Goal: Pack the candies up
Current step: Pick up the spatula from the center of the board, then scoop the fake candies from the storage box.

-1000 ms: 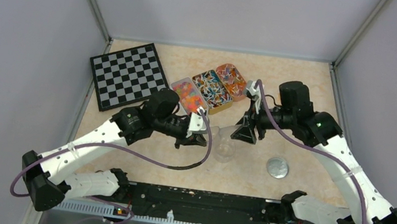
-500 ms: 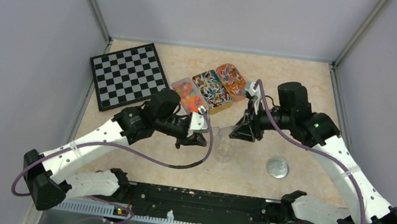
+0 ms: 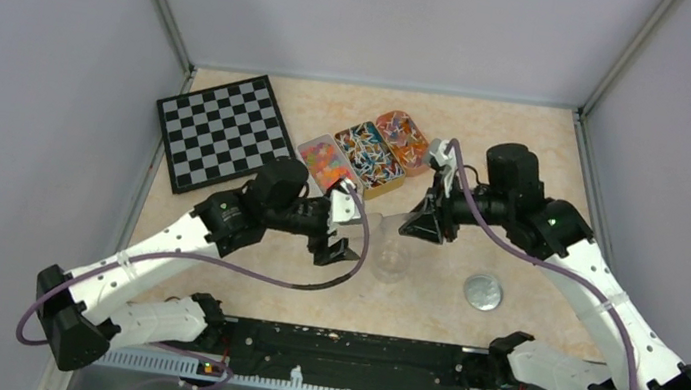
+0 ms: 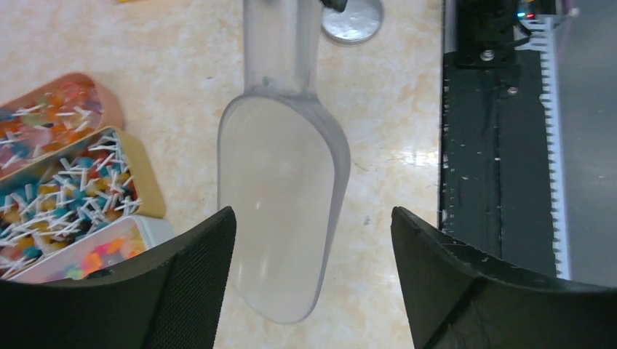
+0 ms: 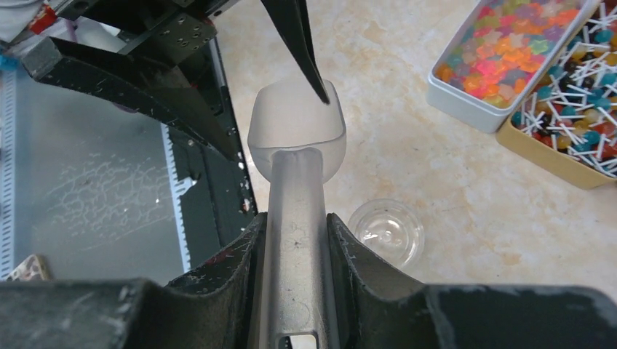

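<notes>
Checkerboard [image 3: 222, 131] far left on the desk [image 3: 529, 149], three trays [image 3: 367, 155] of candies [image 3: 326, 162] right of it; nearer, a scoop [image 4: 280, 196] beside a jar [image 3: 391, 262], a lid [image 3: 482, 291] further right

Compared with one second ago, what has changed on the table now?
The left gripper opened and let go of the clear scoop; the right gripper closed on its handle and now holds it. The candy trays, glass jar and round lid stayed in place.

The left gripper [image 4: 313, 214] stands wide open, arm reaching inward. The right gripper [image 5: 295, 218] faces it, clamped on a scoop [image 5: 295, 131].
</notes>
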Tool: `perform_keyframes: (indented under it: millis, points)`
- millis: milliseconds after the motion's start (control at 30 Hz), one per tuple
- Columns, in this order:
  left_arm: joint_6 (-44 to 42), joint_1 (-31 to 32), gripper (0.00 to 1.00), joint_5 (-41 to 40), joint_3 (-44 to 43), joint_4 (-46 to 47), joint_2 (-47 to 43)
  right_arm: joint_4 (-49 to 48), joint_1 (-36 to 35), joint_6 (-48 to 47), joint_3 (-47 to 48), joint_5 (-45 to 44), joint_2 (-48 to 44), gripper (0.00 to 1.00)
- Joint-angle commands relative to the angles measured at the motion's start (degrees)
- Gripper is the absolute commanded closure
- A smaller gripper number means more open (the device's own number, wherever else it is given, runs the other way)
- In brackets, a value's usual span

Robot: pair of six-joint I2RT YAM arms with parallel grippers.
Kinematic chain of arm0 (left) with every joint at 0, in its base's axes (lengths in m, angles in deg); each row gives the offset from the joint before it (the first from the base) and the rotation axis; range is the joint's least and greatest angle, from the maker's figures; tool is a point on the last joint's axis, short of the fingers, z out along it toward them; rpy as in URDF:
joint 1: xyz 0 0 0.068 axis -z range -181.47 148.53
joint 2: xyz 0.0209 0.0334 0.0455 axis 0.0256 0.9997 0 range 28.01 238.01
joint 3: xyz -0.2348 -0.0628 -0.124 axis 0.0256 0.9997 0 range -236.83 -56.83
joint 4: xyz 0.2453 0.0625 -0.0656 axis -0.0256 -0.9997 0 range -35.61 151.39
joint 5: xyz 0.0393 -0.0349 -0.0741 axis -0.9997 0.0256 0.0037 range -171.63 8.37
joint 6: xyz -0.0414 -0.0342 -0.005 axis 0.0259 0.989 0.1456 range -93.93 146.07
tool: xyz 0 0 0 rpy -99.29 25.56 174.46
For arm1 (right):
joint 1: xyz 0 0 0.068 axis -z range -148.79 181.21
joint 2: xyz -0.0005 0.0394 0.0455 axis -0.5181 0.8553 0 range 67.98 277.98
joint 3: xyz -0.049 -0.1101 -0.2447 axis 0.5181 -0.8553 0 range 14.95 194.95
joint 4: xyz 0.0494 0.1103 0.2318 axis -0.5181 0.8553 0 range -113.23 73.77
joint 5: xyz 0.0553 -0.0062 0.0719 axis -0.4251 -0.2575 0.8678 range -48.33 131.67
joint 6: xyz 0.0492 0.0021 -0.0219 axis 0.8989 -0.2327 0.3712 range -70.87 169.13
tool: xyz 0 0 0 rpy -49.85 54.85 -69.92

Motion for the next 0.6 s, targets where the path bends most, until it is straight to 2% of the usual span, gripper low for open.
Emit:
perform_keyframes:
  millis: [0,33,200,267,367,467,567]
  points:
    - [2.48,0.18,0.06,-11.58,2.2,7.89,-3.96,-5.76,-0.4,1.64,-0.25,-5.62,-2.93,1.0]
    - [2.87,0.17,0.02,-13.55,3.12,9.49,-4.76,-6.51,-0.43,2.0,-0.51,-7.46,-3.28,1.0]
    - [9.27,0.17,0.01,-29.59,7.26,18.74,-9.61,-11.14,-0.44,4.44,-1.8,-18.73,-4.49,1.0]
    - [14.25,0.04,0.01,-39.93,6.54,19.04,-9.64,-13.26,-0.45,5.32,-2.3,-21.61,-4.6,1.0]
    - [20.64,-1.0,0.01,-49.46,4.13,16.76,-7.26,-15.61,-0.44,6.6,-2.12,-26.07,-3.91,1.0]
    - [27.4,-5.83,0.01,-51.36,0.83,12.64,-4.13,-15.06,-0.49,7.34,-0.46,-31.56,-1.68,1.0]
    - [34.04,-13.42,0.01,-47.19,-1.57,9.87,-1.54,-12.48,-0.44,7.38,2.42,-36.08,1.75,1.0]
